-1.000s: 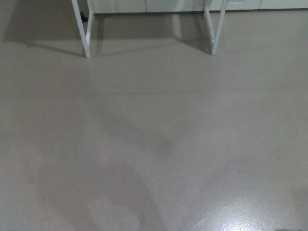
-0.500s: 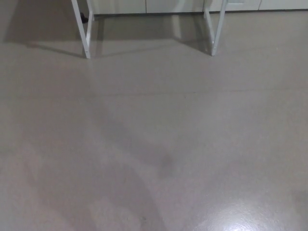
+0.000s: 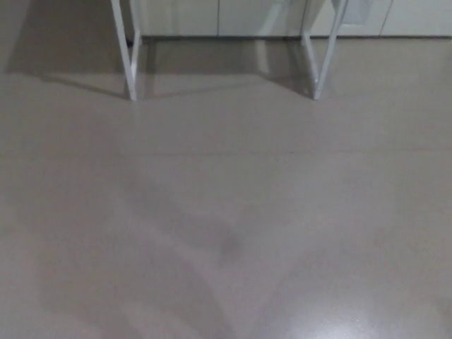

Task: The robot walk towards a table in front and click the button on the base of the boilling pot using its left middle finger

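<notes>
A: Where are the hands?

B: Neither shows, so I cannot tell whether they are released or clenched. Only the glossy grey-beige floor (image 3: 226, 212) and two white metal legs of the worktop (image 3: 128, 53) ahead.

A: And the boiling pot?

B: Out of view, presumably up on that worktop. Its base button likely needs one short, firm fingertip press; push too hard and a light base may slide.

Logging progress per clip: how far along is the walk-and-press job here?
Early stage. Nothing looks finished: only grey floor and the white table legs at the top of the head view show. The approach is in hand, with the table ahead. Neither hand is in view, nor pot or button, so reaching the table and pressing remain.
</notes>
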Controlling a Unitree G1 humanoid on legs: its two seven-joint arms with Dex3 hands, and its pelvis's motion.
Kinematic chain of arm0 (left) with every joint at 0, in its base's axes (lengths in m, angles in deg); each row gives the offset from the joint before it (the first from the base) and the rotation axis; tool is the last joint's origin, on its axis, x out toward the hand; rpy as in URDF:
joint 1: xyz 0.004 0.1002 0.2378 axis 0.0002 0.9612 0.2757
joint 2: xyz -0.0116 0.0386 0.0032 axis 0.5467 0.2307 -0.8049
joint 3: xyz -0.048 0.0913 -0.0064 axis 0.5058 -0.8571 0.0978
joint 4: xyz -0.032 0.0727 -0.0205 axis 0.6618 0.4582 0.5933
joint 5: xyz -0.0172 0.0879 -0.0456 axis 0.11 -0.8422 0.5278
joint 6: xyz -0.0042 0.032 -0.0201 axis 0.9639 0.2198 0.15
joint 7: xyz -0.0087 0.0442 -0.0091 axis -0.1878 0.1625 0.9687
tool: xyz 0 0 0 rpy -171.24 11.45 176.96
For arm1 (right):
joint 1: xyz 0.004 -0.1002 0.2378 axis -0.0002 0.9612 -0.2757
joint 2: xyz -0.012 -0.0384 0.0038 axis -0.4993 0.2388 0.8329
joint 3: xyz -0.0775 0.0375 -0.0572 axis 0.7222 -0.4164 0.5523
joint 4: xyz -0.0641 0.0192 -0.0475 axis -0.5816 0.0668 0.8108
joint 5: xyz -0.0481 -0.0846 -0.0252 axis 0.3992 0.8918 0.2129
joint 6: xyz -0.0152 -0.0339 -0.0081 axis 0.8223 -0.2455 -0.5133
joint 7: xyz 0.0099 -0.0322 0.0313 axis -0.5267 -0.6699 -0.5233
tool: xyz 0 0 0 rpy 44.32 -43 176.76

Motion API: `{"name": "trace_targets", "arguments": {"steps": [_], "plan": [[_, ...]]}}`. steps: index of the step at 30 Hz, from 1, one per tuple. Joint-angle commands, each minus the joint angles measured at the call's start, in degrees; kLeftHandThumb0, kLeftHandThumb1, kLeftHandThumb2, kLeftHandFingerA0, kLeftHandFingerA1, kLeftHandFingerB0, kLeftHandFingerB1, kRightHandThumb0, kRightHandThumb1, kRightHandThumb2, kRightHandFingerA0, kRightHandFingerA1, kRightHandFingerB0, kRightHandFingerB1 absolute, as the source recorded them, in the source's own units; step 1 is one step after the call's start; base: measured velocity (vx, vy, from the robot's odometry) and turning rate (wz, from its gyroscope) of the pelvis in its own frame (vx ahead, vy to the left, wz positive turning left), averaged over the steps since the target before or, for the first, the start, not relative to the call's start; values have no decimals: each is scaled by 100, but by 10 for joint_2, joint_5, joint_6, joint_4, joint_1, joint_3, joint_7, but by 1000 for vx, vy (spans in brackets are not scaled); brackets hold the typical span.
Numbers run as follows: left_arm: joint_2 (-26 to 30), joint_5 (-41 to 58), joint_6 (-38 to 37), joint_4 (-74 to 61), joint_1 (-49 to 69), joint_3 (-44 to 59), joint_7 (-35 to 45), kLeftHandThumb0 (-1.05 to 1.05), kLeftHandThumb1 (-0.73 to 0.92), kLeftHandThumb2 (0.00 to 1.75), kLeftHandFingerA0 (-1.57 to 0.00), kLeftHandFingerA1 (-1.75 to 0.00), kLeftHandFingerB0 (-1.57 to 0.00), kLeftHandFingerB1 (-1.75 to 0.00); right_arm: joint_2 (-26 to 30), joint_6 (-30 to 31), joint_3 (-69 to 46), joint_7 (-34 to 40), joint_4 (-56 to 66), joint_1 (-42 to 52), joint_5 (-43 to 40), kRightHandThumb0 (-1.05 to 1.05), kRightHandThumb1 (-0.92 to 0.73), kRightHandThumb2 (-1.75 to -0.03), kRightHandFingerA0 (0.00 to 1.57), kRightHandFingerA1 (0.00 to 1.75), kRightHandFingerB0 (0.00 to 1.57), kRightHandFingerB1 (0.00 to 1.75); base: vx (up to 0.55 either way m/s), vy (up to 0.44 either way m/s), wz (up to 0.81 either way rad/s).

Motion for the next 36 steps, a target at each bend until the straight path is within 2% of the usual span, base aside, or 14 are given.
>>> {"name": "trace_targets", "arguments": {"steps": [1, 12, 13, 16, 17, 23, 24, 25, 26, 30, 31, 33, 35, 36], "plan": [[2, 2, -14, 4, 2, -3, -9, -35, 48, 55, -73, -44, -53, -37, 13, -5, 1, 9, -4, -7, 4, -35, -54, -56, 84, 52, 45, 40, 182, 141, 1], [9, -1, -20, 1, 4, -11, -9, -35, 50, 55, -71, -43, -53, -37, 13, -16, 14, 19, -29, -17, 13, -36, -54, -56, 85, 55, 46, 42, 183, -72, 10], [9, 0, -19, 1, 4, -11, -7, -43, 43, 69, -64, -52, -48, -46, 12, -18, 14, 20, -31, -16, 13, -34, -54, -57, 86, 54, 45, 42, 249, -233, 11], [11, -3, -28, 2, 4, -15, -8, -45, 43, 71, -63, -52, -47, -46, 12, -16, 13, 21, -33, -18, 11, -33, -54, -56, 83, 53, 44, 41, 246, -196, 37], [11, -4, -28, 2, 3, -16, -10, -37, 49, 55, -71, -43, -54, -37, 11, -15, 13, 21, -33, -18, 11, -32, -54, -57, 83, 53, 44, 41, 155, -168, -6], [10, 5, -16, 2, -3, -13, -7, -35, 49, 55, -74, -44, -55, -38, 15, -18, 23, 36, -35, -20, 25, -36, -54, -56, 85, 52, 46, 40, 160, -49, -3], [10, 6, -14, 2, -5, -12, -7, -34, 50, 55, -74, -44, -54, -38, 15, -18, 24, 38, -36, -22, 25, -44, -44, -72, 81, 62, 41, 49, 176, 66, -10], [10, 7, -13, 1, -7, -12, -6, -34, 50, 55, -74, -44, -54, -38, 15, -18, 25, 41, -37, -24, 26, -44, -44, -72, 81, 62, 41, 49, 200, 111, -2], [10, 6, -14, 2, -9, -12, -7, -34, 49, 55, -74, -44, -54, -38, 15, -15, 24, 39, -37, -26, 25, -36, -54, -56, 87, 52, 47, 40, 153, 143, -6], [8, 6, -10, -1, -13, -13, -11, -34, 49, 55, -75, -44, -55, -38, 17, -28, 25, 36, -39, -28, 25, -37, -53, -56, 85, 54, 48, 42, 249, 272, -11], [11, 1, -14, -3, -13, -18, -9, -46, 42, 71, -68, -54, -49, -47, 16, -25, 23, 33, -37, -29, 22, -45, -43, -73, 82, 64, 42, 51, 225, 324, -8], [11, -1, -12, -2, -15, -20, -10, -45, 42, 71, -69, -54, -50, -47, 15, -22, 20, 31, -39, -30, 18, -44, -43, -73, 82, 63, 42, 51, 214, 128, 6], [12, -3, -12, -2, -15, -23, -13, -46, 42, 71, -67, -53, -51, -48, 16, -18, 21, 31, -38, -30, 20, -35, -53, -56, 86, 52, 47, 41, 171, 60, 8], [12, -1, -10, -1, -17, -22, -12, -36, 48, 55, -73, -43, -56, -38, 16, -18, 22, 31, -39, -32, 21, -37, -53, -56, 85, 53, 48, 42, 197, -9, 8]]}}
